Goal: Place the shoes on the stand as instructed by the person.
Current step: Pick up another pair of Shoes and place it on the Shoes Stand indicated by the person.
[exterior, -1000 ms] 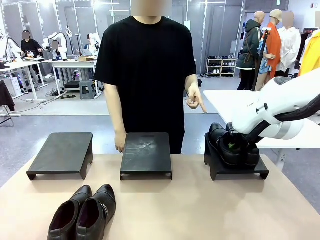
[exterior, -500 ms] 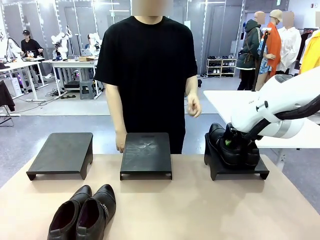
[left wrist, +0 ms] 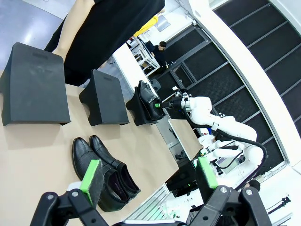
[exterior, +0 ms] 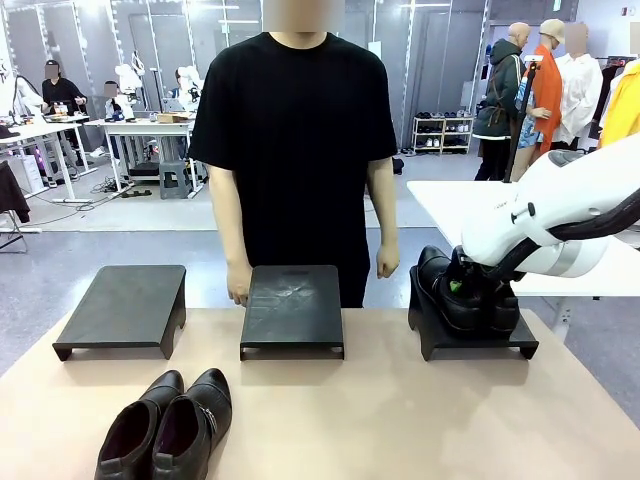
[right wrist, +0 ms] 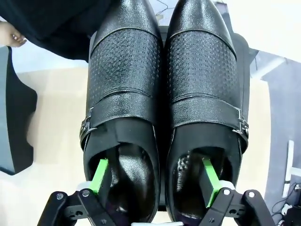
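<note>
- A tan bench (exterior: 400, 420) fills the lower frame.
- Three black stands stand in a row across the middle: left stand (exterior: 125, 305), middle stand (exterior: 292, 305), right stand (exterior: 480, 346).
- A pair of black shoes (exterior: 165, 425) lies on the bench at lower left.
- The right stand carries a second pair (exterior: 435, 275).

The person (exterior: 292, 120) is wearing a plain black short-sleeved cotton T-shirt (exterior: 300, 200) with no print showing. The robot's white, glossy, round-cased right arm (exterior: 560, 200) is showing small dark markings on its shell, and a thick black cable (exterior: 598, 230) is running along it. The black two-finger right gripper (right wrist: 155, 178) is showing linked bars with round silver pivot screws and bright green rectangular pads (right wrist: 99, 174). The black two-finger left gripper (left wrist: 148, 174) is showing the same linkage, pivots and green pads.
</note>
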Robot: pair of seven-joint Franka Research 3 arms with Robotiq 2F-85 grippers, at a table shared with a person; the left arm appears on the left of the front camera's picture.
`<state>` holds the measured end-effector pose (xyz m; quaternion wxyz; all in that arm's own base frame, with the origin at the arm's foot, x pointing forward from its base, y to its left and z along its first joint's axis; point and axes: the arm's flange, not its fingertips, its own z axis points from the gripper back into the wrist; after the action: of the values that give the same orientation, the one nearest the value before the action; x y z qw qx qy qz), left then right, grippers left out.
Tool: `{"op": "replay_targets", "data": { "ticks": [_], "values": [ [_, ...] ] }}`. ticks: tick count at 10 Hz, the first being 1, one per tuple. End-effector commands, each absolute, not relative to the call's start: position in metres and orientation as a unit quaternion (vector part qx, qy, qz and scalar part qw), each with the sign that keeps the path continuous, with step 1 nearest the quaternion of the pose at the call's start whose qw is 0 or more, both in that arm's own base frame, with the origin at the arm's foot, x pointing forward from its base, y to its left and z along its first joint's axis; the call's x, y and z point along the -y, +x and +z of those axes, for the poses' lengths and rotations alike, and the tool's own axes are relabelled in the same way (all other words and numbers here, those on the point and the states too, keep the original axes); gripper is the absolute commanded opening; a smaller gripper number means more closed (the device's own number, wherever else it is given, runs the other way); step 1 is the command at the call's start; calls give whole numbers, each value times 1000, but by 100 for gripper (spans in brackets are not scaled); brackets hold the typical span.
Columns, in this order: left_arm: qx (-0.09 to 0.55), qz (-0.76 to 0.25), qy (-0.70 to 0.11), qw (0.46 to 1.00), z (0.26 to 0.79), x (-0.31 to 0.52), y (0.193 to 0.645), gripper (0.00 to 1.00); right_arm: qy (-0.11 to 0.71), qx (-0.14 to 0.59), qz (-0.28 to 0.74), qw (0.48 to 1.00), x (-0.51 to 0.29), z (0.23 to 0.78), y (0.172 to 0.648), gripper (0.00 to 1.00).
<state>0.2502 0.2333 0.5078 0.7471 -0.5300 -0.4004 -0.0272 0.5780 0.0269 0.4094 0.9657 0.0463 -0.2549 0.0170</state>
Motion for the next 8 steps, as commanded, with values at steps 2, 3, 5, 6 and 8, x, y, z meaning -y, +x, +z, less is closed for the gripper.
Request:
{"op": "replay_targets", "data": {
  "ticks": [2, 3, 5, 6, 8],
  "values": [
    [403, -36, -531, 744, 509, -235, 251, 100, 47, 255, 15, 966, -27, 409, 579, 93],
    [403, -36, -531, 744, 509, -235, 251, 100, 47, 255, 15, 966, -27, 409, 579, 93],
    [403, -36, -531, 744, 509, -235, 251, 100, 47, 255, 15, 966, -27, 409, 579, 93],
    [403, -36, -531, 744, 509, -235, 251, 100, 46, 255, 17, 966, -27, 409, 578, 95],
    [403, -36, -531, 744, 509, -235, 251, 100, 93, 259, 14, 961, -23, 470, 537, 93]
  ]
}}
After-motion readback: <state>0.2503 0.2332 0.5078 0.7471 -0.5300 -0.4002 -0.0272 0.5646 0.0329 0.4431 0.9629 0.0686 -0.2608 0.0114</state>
